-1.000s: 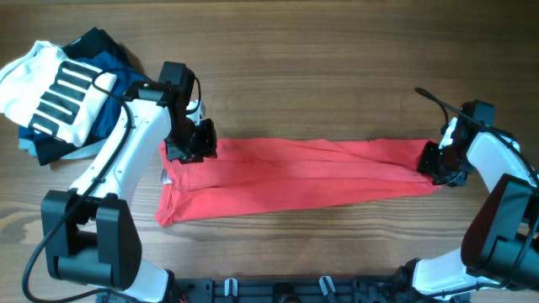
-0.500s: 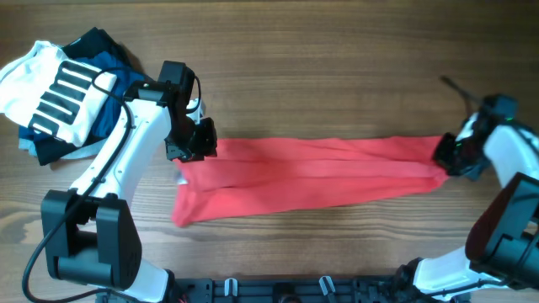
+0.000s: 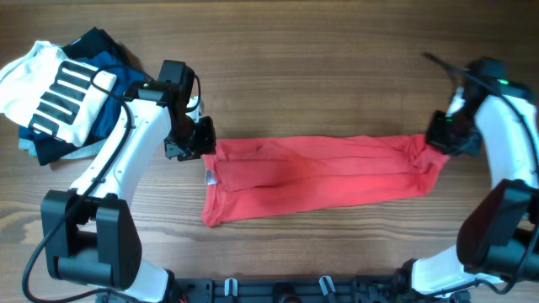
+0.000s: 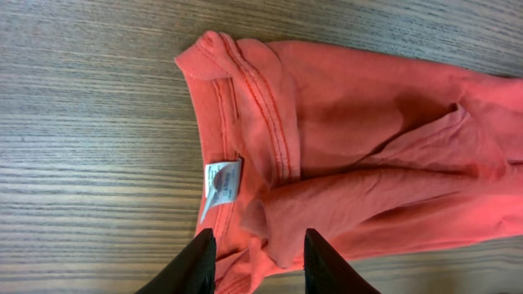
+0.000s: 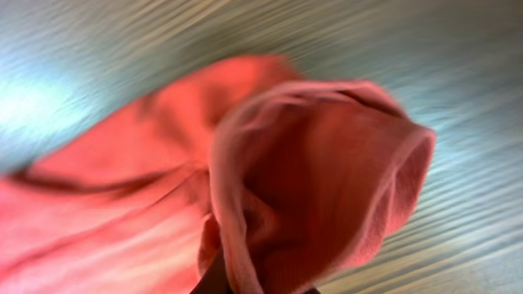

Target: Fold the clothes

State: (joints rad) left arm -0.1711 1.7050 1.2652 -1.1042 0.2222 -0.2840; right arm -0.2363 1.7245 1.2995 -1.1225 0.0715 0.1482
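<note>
We see the red T-shirt (image 3: 320, 172) lying mid-table as a long rumpled band running L to R, doubled lengthwise, w/ soft creases along it. Its L end is a stitched hem edge w/ a small white label (image 4: 221, 184) turned up, and the near L corner flares a bit wider than the rest. The R end is bunched and lifted off the wood, gathered into the R gripper (image 3: 436, 139), whose fingers are clamped tight on that cloth. In the R wrist view the hem curls over like a hood, blurred. The L gripper (image 4: 257, 261) sits at the shirt's far L corner, fingers partway apart, w/ slack cloth under the gap and nothing pinched as far as we can tell. Bare wooden table (image 3: 320, 67) runs along both long edges, wider on the far side. A pile sits well apart at far L: a white garment w/ black stripes (image 3: 34, 84) on navy and blue garments (image 3: 105, 50), just beside the L arm (image 3: 126, 156).
</note>
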